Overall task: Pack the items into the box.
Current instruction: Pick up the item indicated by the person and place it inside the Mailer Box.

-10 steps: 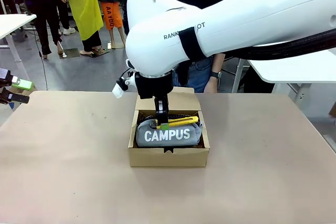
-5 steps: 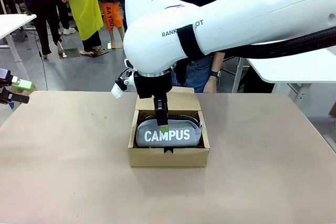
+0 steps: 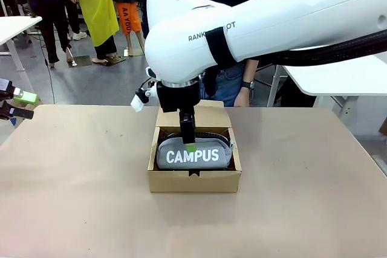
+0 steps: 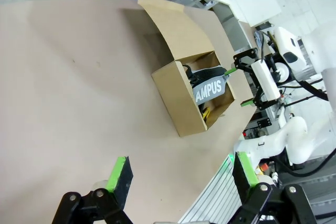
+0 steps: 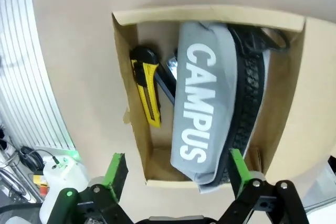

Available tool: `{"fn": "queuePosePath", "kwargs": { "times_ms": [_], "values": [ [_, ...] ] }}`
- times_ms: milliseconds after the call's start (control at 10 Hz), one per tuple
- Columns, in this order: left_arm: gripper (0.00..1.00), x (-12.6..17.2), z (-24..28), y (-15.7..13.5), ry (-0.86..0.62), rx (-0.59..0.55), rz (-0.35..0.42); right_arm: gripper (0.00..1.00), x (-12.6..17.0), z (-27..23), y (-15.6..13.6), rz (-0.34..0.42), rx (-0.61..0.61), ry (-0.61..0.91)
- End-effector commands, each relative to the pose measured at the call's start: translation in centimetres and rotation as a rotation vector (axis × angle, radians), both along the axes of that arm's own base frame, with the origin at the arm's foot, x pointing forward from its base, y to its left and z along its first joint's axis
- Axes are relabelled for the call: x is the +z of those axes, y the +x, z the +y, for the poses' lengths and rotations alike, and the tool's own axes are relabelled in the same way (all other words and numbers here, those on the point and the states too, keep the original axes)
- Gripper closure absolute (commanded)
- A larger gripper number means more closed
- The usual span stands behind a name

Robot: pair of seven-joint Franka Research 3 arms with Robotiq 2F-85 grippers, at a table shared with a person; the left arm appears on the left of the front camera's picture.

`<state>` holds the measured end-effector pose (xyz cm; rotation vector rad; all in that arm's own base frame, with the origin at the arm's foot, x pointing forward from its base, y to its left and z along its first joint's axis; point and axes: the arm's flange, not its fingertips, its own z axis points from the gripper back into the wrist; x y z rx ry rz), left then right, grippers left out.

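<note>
R gripper point(image 5: 176, 162) wide open, empty, just above box point(image 5: 131, 124); knife point(image 5: 146, 95) flat betw pouch point(image 5: 202, 108) and box wall. L gripper point(image 4: 181, 165) open too, well apart near table point(image 3: 72, 179) edge.

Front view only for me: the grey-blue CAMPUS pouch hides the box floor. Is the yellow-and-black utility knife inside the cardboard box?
Observer: Yes. In the right wrist view the slim yellow-and-black utility knife lies flat on the floor of the shallow brown cardboard box, between one long wall and the light grey-blue CAMPUS zip pouch.
Operator: Anything else down there?
Observer: A small flat black elongated object lies beside the knife, one end meeting the pouch's edge.
Operator: Is the right gripper holding anything?
Observer: No. The right gripper is open above the box, with nothing between its pads.
</note>
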<state>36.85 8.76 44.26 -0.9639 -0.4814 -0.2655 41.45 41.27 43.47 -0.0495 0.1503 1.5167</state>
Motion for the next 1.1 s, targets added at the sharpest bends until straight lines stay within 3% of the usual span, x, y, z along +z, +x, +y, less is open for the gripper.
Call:
{"fn": "queuePosePath", "kwargs": {
  "times_ms": [0,200,500,600,700,1000],
  "values": [
    [0.0,0.0,0.1,-0.3,0.004,-0.01,0.0,0.0,2.1,-5.7,-0.6,0.029,-0.079,0.086],
    [0.0,0.0,0.1,-0.3,0.004,-0.01,0.0,0.0,4.6,-15.4,-3.2,0.047,-0.296,0.2],
    [0.0,0.0,0.1,-0.3,0.004,-0.01,0.0,0.0,5.5,-30.6,-8.4,0.175,-0.577,0.387],
    [0.0,0.0,0.1,-0.3,0.004,-0.01,0.0,0.0,5.3,-36.5,-10.0,0.259,-0.645,0.592],
    [0.0,0.0,0.1,-0.3,0.004,-0.01,0.0,0.0,4.6,-41.3,-11.7,0.252,-0.66,0.827],
    [0.0,0.0,0.1,-0.3,0.004,-0.01,0.0,0.0,-0.8,-50.3,-16.4,0.323,-1.004,1.408]
  ]
}}
